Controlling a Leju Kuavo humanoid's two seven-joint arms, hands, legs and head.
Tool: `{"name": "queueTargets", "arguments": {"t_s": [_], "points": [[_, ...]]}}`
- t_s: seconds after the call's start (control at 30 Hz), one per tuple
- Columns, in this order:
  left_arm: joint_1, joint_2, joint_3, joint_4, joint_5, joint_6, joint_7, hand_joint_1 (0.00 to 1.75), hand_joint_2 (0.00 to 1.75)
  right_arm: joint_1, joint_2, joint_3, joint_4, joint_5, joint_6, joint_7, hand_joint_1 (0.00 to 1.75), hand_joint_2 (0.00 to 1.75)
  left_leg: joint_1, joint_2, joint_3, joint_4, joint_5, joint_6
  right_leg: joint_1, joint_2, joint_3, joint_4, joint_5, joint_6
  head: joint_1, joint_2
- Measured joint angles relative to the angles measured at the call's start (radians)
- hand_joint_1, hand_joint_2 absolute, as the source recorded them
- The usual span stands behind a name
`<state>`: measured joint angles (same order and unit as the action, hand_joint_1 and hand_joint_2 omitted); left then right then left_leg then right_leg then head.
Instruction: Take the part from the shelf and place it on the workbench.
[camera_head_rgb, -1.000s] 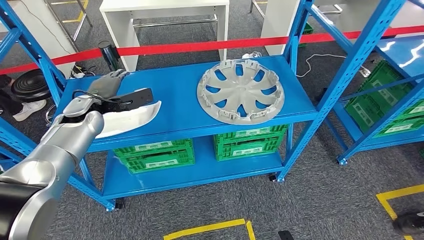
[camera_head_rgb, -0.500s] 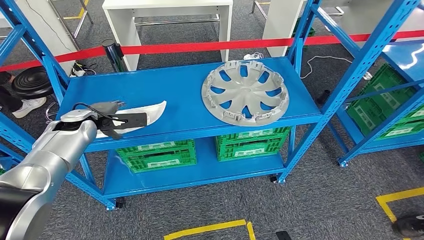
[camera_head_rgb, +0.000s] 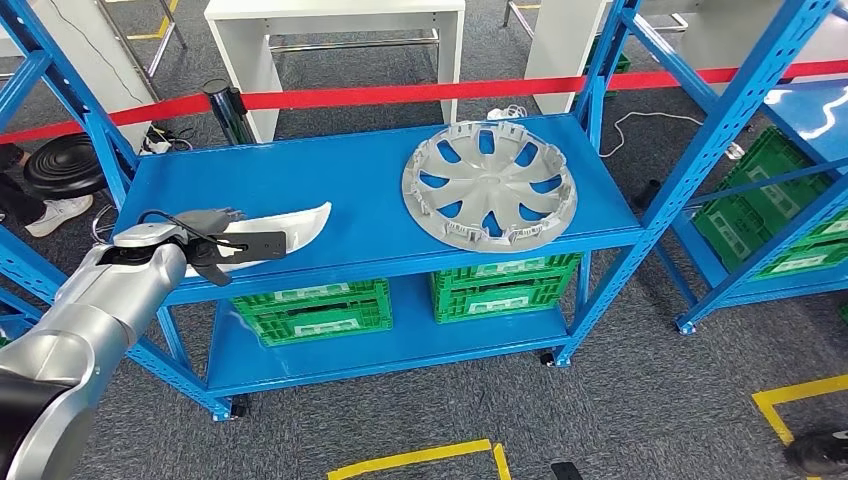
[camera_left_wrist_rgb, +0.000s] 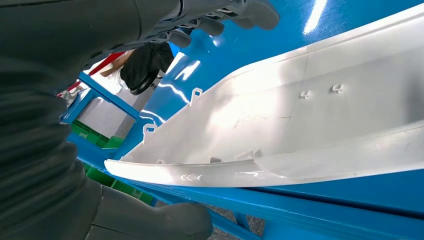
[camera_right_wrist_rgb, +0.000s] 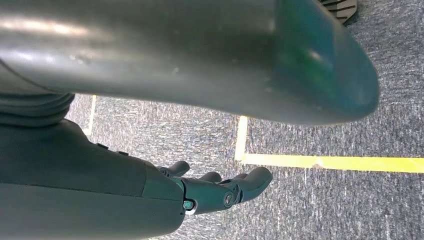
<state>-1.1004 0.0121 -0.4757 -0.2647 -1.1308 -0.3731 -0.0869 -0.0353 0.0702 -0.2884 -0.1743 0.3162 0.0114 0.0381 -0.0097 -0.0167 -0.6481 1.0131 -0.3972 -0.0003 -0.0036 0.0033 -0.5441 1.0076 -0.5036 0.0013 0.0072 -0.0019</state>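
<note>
Glossy blue shelf (camera_head_rgb: 340, 190), curved white part (camera_head_rgb: 285, 228)

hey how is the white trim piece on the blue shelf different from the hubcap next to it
The white trim is long, curved and tapers to a point; the hubcap is round with spoke cutouts. The trim is glossy white, the hubcap silver-grey. The trim lies at the shelf's front edge with the left hand at its end; the hubcap sits apart at the other end, untouched. Both lie on the same top shelf.
</note>
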Motion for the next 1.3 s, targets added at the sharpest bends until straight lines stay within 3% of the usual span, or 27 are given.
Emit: {"name": "queueTargets", "arguments": {"t_s": [0.37, 0.43, 0.5, 0.57, 0.83, 1.03, 1.3], "points": [[0.000, 0.010, 0.000, 0.000, 0.049, -0.114, -0.102, 0.00, 1.75, 0.000, 0.000, 0.000, 0.000, 0.006, 0.000, 0.002, 0.00, 0.00, 0.000, 0.000, 0.000, 0.000, 0.000, 0.000, 0.000, 0.000, 0.000, 0.000, 0.000, 0.000, 0.000, 0.000], [0.001, 0.010, -0.001, -0.001, 0.044, -0.096, -0.102, 0.12, 1.75, 0.000, 0.000, -0.001, 0.000, 0.005, 0.000, 0.002, 0.00, 0.00, 0.000, 0.000, 0.000, 0.000, 0.000, 0.000, 0.000, 0.000, 0.000, 0.000, 0.000, 0.000, 0.000, 0.000], [0.003, 0.007, -0.005, -0.003, 0.033, -0.070, -0.100, 0.98, 1.75, 0.000, 0.000, -0.003, 0.000, 0.003, 0.000, 0.001, 0.00, 0.00, 0.000, 0.000, 0.001, 0.000, 0.000, 0.000, 0.000, 0.000, 0.000, 0.000, 0.000, 0.000, 0.000, 0.000], [0.010, 0.004, -0.017, -0.003, 0.019, -0.045, -0.100, 1.73, 1.75, 0.000, 0.000, -0.005, 0.000, 0.002, 0.000, 0.000, 0.00, 0.00, 0.000, 0.000, 0.001, 0.000, 0.000, 0.000, 0.000, 0.000, 0.001, 0.000, 0.000, 0.000, 0.000, 0.000], [0.071, -0.015, -0.076, -0.003, -0.012, 0.016, -0.102, 1.75, 1.75, -0.001, -0.001, -0.009, 0.000, 0.007, 0.000, 0.004, 0.00, 0.00, 0.000, 0.000, 0.001, 0.000, 0.000, 0.000, 0.000, 0.000, 0.001, 0.000, 0.000, 0.000, 0.000, 0.000], [0.077, -0.018, -0.094, -0.007, -0.012, 0.072, -0.106, 1.75, 1.75, -0.001, -0.003, -0.015, 0.000, 0.008, 0.000, 0.005, 0.00, 0.00, 0.000, 0.000, 0.005, 0.000, 0.000, 0.000, -0.001, 0.000, 0.005, 0.000, -0.001, 0.001, 0.000, 0.000], [0.077, -0.025, -0.109, -0.012, -0.020, 0.079, -0.114, 1.75, 1.75, -0.001, -0.006, -0.017, 0.000, 0.009, 0.000, 0.005, 0.00, 0.00, 0.000, 0.000, 0.009, 0.000, -0.001, 0.000, -0.001, -0.001, 0.009, 0.000, -0.002, 0.001, 0.000, 0.000]]}}
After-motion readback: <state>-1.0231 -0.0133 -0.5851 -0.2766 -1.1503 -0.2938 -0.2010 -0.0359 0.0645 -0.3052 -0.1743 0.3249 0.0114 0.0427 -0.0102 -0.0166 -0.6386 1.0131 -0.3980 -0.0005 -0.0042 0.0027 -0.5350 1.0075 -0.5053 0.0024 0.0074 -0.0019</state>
